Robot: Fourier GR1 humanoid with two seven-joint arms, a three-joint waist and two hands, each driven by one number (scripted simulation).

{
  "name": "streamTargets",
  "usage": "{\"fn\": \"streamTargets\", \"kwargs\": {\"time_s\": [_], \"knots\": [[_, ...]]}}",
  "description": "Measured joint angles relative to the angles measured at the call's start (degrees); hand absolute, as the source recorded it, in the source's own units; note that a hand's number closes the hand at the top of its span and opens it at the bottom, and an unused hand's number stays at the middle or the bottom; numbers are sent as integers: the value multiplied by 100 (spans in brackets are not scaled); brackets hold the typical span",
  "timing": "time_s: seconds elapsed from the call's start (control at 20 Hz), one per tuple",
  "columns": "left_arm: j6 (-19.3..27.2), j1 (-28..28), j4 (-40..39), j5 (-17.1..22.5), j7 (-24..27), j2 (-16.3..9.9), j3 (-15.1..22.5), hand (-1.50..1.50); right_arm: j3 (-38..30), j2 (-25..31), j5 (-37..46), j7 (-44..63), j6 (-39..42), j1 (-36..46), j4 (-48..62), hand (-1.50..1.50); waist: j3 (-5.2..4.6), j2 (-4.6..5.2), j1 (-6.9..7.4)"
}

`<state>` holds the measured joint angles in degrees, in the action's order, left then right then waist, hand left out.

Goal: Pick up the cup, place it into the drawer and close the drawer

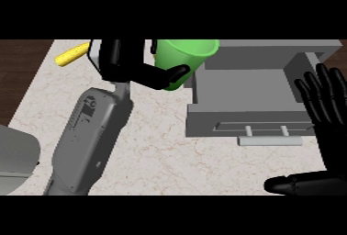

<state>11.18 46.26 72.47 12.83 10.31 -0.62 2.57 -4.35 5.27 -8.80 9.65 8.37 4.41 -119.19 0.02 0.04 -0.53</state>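
Marble-pattern desk (169,156) under us, dark wood floor past its left edge. Our left hand (136,64) is up at the far side with the green cup (184,57); its fingers (163,75) are curled round the cup's side, clamped on it. Whether the cup's base has cleared the desk we can't tell from this angle. It sits just left of the grey drawer (247,98), at its back-left corner, not over the cavity yet.

Progress as we read it: the grasp looks made, so the pick is done or nearly. Left to do: carry the cup right over the open drawer, set it inside, release, then push the front by its handle (270,141) to close.

Cup: bright green, plain, tapered, upright, mouth open upward, top rim cut by the view's edge. Looks rigid and light, our guess.

Our right hand (325,137) rests at the right edge beside the drawer, fingers straight and apart, holding nothing.

Also a yellow corn cob (72,55) at far left, well clear.
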Motion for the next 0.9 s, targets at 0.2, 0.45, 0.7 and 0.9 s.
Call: {"fn": "streamTargets", "kwargs": {"time_s": [0.2,0.45,0.7,0.9], "knots": [[220,519,-456,-58,-130,30,82,150,5,1,11,55,-29,54,-21,-150,0,2,-13],[425,1043,-1102,-39,-196,49,205,150,-144,51,-94,-93,44,123,192,-150,0,8,-28],[630,1581,-1973,195,-10,58,303,150,-198,118,-205,25,86,119,71,-150,0,15,-69],[993,1931,-2642,602,332,61,732,150,-234,140,-248,63,80,191,93,-150,1,28,-136]]}}
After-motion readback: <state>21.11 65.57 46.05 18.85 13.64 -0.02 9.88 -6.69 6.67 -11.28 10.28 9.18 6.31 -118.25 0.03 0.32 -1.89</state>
